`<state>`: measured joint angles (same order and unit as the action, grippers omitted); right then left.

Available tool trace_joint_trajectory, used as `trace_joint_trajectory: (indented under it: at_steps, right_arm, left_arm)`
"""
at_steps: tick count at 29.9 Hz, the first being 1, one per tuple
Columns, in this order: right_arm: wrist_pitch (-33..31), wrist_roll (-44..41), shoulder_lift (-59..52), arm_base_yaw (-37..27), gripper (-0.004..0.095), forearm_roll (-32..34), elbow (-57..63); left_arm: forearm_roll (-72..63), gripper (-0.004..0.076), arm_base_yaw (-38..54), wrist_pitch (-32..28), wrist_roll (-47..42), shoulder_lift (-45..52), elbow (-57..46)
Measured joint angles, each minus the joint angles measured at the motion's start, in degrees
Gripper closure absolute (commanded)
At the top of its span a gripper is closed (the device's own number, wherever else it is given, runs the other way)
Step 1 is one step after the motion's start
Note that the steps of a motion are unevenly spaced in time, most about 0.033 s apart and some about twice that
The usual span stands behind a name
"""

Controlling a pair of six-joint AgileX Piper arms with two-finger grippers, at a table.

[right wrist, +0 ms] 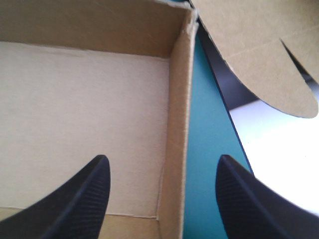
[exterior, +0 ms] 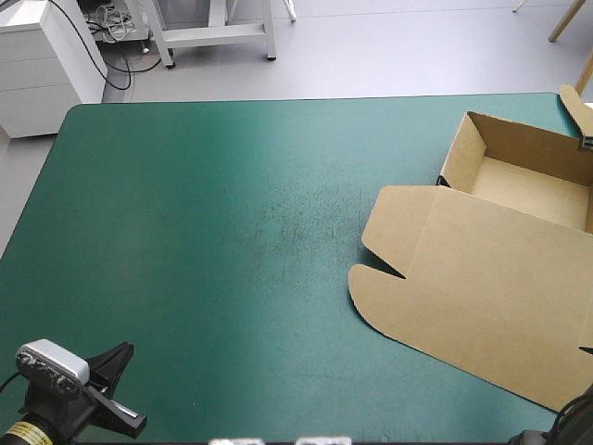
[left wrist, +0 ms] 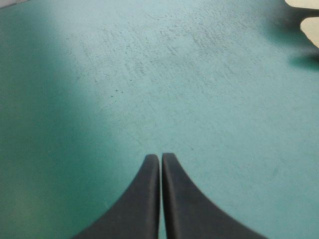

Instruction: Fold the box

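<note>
Box [exterior: 482, 278] on desk's right side: open tray at far right corner, lid flat, spread toward near edge. Right claw [right wrist: 163, 160] wide, straddling tray's side wall [right wrist: 180, 119]: one finger over tray floor, other outside over teal-green cover [exterior: 204, 232] by desk's edge. Left claw [left wrist: 160, 158] pinched together at near left corner, low over cover; box well apart, its flap tips far ahead.

The box [exterior: 505, 236] lies along the table's [exterior: 204, 185] right edge, tray [exterior: 533, 184] at the far corner, lid [exterior: 482, 301] flat nearer. The left gripper [left wrist: 160, 157] is over the near left corner; the right gripper [right wrist: 162, 164] straddles a tray wall.
</note>
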<state>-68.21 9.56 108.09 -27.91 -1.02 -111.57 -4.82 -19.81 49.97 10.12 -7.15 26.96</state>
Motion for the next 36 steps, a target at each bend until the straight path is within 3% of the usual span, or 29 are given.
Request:
trace_joint_trajectory:
  at_steps: [5,11,17,23,27,36]
  right_arm:
    - [-0.39,0.21,-9.07,5.88,0.0628,-1.52,0.0]
    - [-1.1,0.37,-19.33,18.41,0.0927,-2.06,0.0]
    - [-1.28,-0.27,-29.23,31.85,0.0924,-2.26,3.52]
    - [-1.51,-3.71,-40.09,40.79,0.0924,0.16,16.92]
    - [0.5,-5.54,-46.75,42.62,0.0924,2.12,27.92]
    - [13.03,-7.66,-64.68,43.07,0.0924,2.97,56.81]
  left_arm:
    - [0.0,0.0731,0.0,0.0,0.0,0.0,0.0]
    - [0.0,0.0731,0.0,0.0,0.0,0.0,0.0]
    - [0.0,0.0731,0.0,-0.05,-1.44,0.0,0.0]
    - [0.0,0.0731,0.0,-0.04,-5.15,0.0,0.0]
    - [0.0,0.0731,0.0,-0.04,-5.4,0.0,0.0]
    - [0.0,0.0731,0.0,0.01,-5.43,0.0,0.0]
